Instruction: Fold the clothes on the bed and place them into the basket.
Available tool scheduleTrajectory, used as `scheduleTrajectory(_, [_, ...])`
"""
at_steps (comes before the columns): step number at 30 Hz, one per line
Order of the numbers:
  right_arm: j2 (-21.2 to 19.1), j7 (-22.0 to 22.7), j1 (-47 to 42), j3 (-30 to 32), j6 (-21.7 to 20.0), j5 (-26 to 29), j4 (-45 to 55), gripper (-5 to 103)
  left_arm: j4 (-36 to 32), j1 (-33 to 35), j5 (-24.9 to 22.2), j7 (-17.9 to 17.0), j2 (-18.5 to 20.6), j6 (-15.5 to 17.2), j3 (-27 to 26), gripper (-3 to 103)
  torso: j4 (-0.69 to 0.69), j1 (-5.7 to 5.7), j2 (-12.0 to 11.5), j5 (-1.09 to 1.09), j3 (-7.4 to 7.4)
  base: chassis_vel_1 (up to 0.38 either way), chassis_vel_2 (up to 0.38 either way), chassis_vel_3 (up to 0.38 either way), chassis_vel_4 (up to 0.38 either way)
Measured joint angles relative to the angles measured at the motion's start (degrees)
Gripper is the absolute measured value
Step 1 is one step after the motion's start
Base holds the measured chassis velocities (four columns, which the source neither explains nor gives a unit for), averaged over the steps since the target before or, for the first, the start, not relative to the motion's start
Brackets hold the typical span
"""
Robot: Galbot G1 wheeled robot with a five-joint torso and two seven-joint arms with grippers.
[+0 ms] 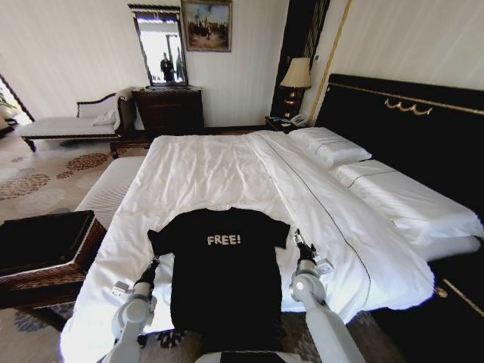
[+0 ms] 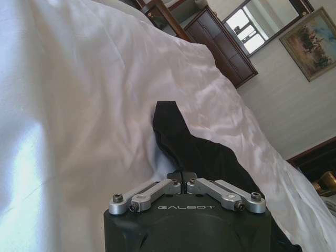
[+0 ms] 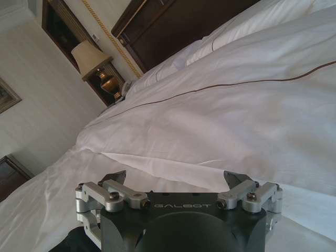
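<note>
You see shirt (image 1: 224,276) flat on white bed (image 1: 227,170); basket (image 1: 45,249) beside. Left gripper (image 1: 154,262) pinches sleeve; right gripper (image 1: 297,238) wide open, holding nothing.

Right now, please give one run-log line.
T-shirt flat on bed | left end effector shut at sleeve | right end effector open

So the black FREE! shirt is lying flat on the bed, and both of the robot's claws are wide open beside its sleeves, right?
Not quite. The right gripper is wide open, but the left gripper is shut, its fingers pressed together at the shirt's sleeve; the left wrist view shows this. Whether it pinches the fabric I cannot tell. The shirt does lie flat on the bed.
</note>
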Motion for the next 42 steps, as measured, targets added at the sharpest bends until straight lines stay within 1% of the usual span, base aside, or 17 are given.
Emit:
scheduleTrajectory(11, [-1.0,-1.2,0.9,-0.1,-0.2,1.4,-2.2,100,-1.4,1.4,1.0,-1.5,-1.3,-0.4,0.6,0,0.00,0.00,0.0,0.00,0.00,0.000,0.000,0.000,0.000])
scheduleTrajectory(12, [-1.3,-1.9,1.4,-0.2,-0.3,2.8,-2.6,100,-1.5,1.6,1.5,-1.7,-1.3,-0.4,0.7,6,0.00,0.00,0.0,-0.01,0.00,0.000,0.000,0.000,0.000])
scheduleTrajectory(13, [-1.8,-2.9,1.8,-0.3,-0.5,4.8,-3.0,100,-1.6,1.7,1.8,-1.8,-1.3,-0.4,0.6,6,0.00,0.00,0.0,0.00,0.00,0.000,0.000,0.000,0.000])
scheduleTrajectory(14, [-2.2,-4.0,2.1,-0.4,-0.9,7.0,-3.1,100,-1.9,2.0,2.1,-1.8,-1.3,-0.5,0.4,10,0.01,0.00,0.0,-0.01,0.00,0.000,0.000,0.000,0.000])
scheduleTrajectory(15, [-2.2,-4.0,2.1,-0.4,-0.9,7.0,-3.1,100,-1.9,2.0,2.1,-1.8,-1.3,-0.5,0.4,10,0.01,0.00,0.0,-0.01,0.00,0.000,0.000,0.000,0.000])
scheduleTrajectory(17, [-3.3,-6.2,2.8,-0.7,-2.0,11.6,-3.5,100,-2.7,2.6,2.5,-1.8,-1.0,-0.7,0.0,22,0.01,0.00,0.0,-0.01,0.00,0.000,0.000,0.000,0.000])
scheduleTrajectory(20, [-4.9,-11.9,4.1,-1.2,-2.6,16.4,-6.1,100,-5.7,4.8,4.2,-1.4,-0.6,-1.1,-0.7,32,0.01,0.00,0.0,-0.01,0.00,0.000,0.000,0.000,0.000])
scheduleTrajectory(21, [-4.9,-11.9,4.1,-1.2,-2.6,16.4,-6.1,100,-5.7,4.8,4.2,-1.4,-0.6,-1.1,-0.7,32,0.01,0.00,0.0,-0.01,0.00,0.000,0.000,0.000,0.000])
scheduleTrajectory(25, [-5.1,-19.6,4.9,-2.4,-2.1,22.8,-8.7,100,-10.4,7.2,5.0,-1.4,-0.4,-1.2,-1.9,54,0.00,0.00,0.0,-0.01,0.00,0.000,0.000,0.000,0.000])
scheduleTrajectory(27, [-4.8,-21.0,5.2,-2.8,-1.9,23.3,-9.4,100,-11.1,7.4,5.0,-1.6,-0.3,-1.2,-2.2,54,0.00,0.00,0.0,-0.01,0.00,0.000,0.000,0.000,0.000])
scheduleTrajectory(31, [-3.8,-23.2,6.6,-4.6,-1.1,22.7,-12.3,100,-13.1,8.0,5.1,-2.7,-0.1,-0.9,-3.0,76,0.01,0.00,0.0,-0.01,0.00,0.000,0.000,0.000,0.000])
scheduleTrajectory(33, [-3.6,-23.3,6.7,-4.8,-1.0,22.6,-12.5,100,-13.6,8.2,5.1,-2.8,-0.1,-0.8,-3.1,76,0.01,0.00,0.0,-0.01,0.00,0.000,0.000,0.000,0.000])
scheduleTrajectory(35, [-3.4,-23.3,6.7,-5.1,-1.0,22.4,-13.0,100,-14.8,8.8,5.4,-3.1,-0.2,-0.5,-3.0,86,0.01,0.00,0.0,-0.01,0.00,0.000,0.000,0.000,0.000])
scheduleTrajectory(37, [-3.4,-23.2,6.8,-5.2,-1.0,22.1,-13.3,94,-15.3,8.8,5.6,-3.3,-0.3,-0.3,-2.8,96,0.00,0.00,0.0,-0.01,0.00,0.000,0.000,0.000,0.000])
scheduleTrajectory(39, [-3.4,-23.1,6.8,-5.2,-0.9,22.0,-13.4,94,-15.3,8.7,5.7,-3.4,-0.3,-0.2,-2.8,96,0.00,0.00,0.0,-0.01,0.00,0.000,0.000,0.000,0.000])
scheduleTrajectory(41, [-3.6,-22.9,7.0,-5.2,-0.9,21.7,-13.8,89,-15.4,8.3,5.8,-3.7,-0.4,-0.1,-2.6,100,0.00,0.00,0.0,-0.01,0.00,0.000,0.000,0.000,0.000])
scheduleTrajectory(42, [-3.7,-22.8,7.1,-5.1,-0.9,21.7,-14.0,82,-15.4,8.2,6.0,-3.8,-0.5,-0.1,-2.5,100,0.00,0.00,0.0,-0.01,0.00,0.000,0.000,0.000,0.000])
